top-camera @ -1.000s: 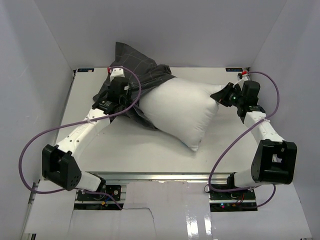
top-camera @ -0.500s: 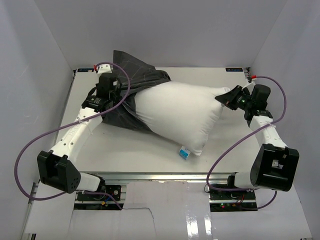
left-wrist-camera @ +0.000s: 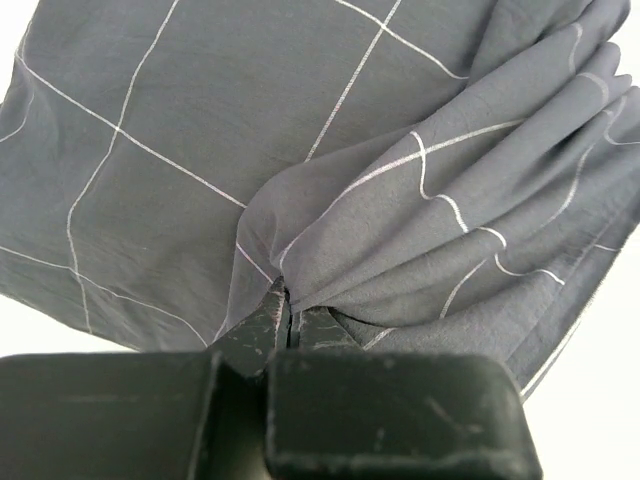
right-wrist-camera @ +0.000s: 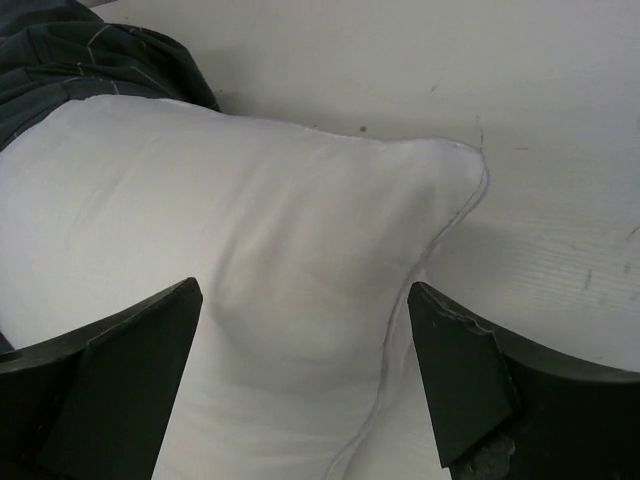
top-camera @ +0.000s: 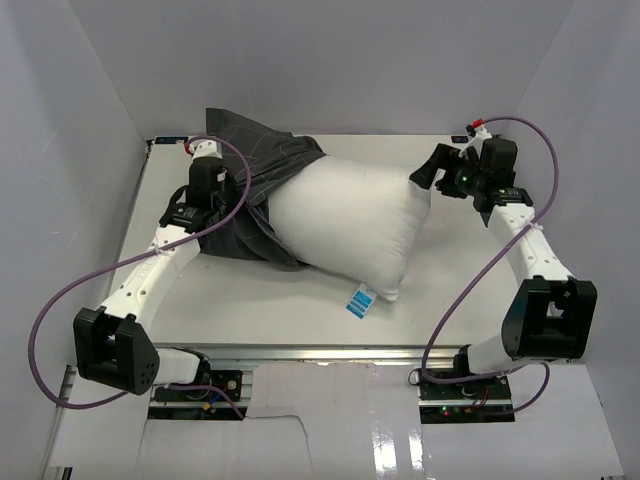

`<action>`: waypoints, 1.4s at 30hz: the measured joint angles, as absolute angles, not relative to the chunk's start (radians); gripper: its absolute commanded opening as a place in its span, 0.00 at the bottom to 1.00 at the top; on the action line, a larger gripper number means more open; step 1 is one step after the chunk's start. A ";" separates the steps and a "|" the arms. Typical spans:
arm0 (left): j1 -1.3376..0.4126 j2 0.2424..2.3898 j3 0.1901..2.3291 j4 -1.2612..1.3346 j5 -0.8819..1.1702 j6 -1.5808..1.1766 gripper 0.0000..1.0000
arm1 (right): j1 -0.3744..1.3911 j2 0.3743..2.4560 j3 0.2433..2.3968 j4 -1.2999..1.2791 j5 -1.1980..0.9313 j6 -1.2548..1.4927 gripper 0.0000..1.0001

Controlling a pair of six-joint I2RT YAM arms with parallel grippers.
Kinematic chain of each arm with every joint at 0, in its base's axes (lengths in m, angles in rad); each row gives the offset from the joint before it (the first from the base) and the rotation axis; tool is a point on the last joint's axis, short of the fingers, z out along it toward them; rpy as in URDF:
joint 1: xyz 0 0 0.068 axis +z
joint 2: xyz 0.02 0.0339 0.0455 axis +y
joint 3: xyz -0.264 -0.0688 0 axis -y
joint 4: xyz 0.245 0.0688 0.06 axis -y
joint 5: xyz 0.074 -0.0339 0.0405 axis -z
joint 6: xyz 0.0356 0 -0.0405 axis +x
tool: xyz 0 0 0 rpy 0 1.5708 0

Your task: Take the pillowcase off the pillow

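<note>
The white pillow (top-camera: 345, 225) lies across the middle of the table, its blue-and-white tag (top-camera: 361, 300) at the near edge. Its left end sits inside the dark grey checked pillowcase (top-camera: 250, 185), which bunches toward the back left. My left gripper (left-wrist-camera: 288, 300) is shut on a fold of the pillowcase (left-wrist-camera: 400, 200), pinched tight between the fingertips; in the top view it (top-camera: 210, 205) sits on the cloth's left side. My right gripper (top-camera: 428, 168) stands open just off the pillow's right corner. In the right wrist view that gripper (right-wrist-camera: 302, 292) spans the pillow (right-wrist-camera: 250, 230) without touching it.
White walls close in the table (top-camera: 480, 270) at the back and on both sides. Purple cables (top-camera: 45, 310) loop off both arms. The right arm's base (top-camera: 435, 383) stands at the near right and the left arm's base (top-camera: 112, 350) at the near left.
My right gripper has let go of the pillow's corner and opened wide. The pillow has dropped flat and slid left. My left gripper still holds the pillowcase.
</note>
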State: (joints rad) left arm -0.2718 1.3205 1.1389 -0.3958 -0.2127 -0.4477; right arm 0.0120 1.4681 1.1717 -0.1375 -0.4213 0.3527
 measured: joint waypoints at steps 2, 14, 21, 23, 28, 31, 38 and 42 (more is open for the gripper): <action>-0.273 1.320 1.139 -0.388 -0.212 -0.455 0.00 | 0.024 1.437 1.203 -0.186 -0.375 0.303 0.90; -0.273 1.354 1.152 -0.362 -0.127 -0.450 0.00 | 0.729 1.114 0.995 -0.124 -0.151 -0.272 0.90; -0.273 1.332 1.107 -0.342 -0.095 -0.454 0.00 | 0.892 1.247 0.901 -0.120 0.064 -0.514 0.90; -0.273 1.332 1.107 -0.342 -0.093 -0.454 0.00 | 0.920 1.283 0.871 -0.077 0.123 -0.557 0.90; -0.273 1.331 1.107 -0.343 -0.089 -0.454 0.00 | 0.980 1.399 0.780 0.150 0.332 -0.675 0.90; -0.273 1.331 1.107 -0.343 -0.086 -0.457 0.00 | 0.983 1.498 0.780 0.250 0.426 -0.715 0.94; -0.273 1.294 1.107 -0.344 -0.052 -0.473 0.00 | 0.962 1.559 0.776 0.439 0.554 -0.734 0.16; -0.274 1.251 1.106 -0.358 -0.033 -0.464 0.35 | 0.957 1.557 0.761 0.501 0.573 -0.714 0.08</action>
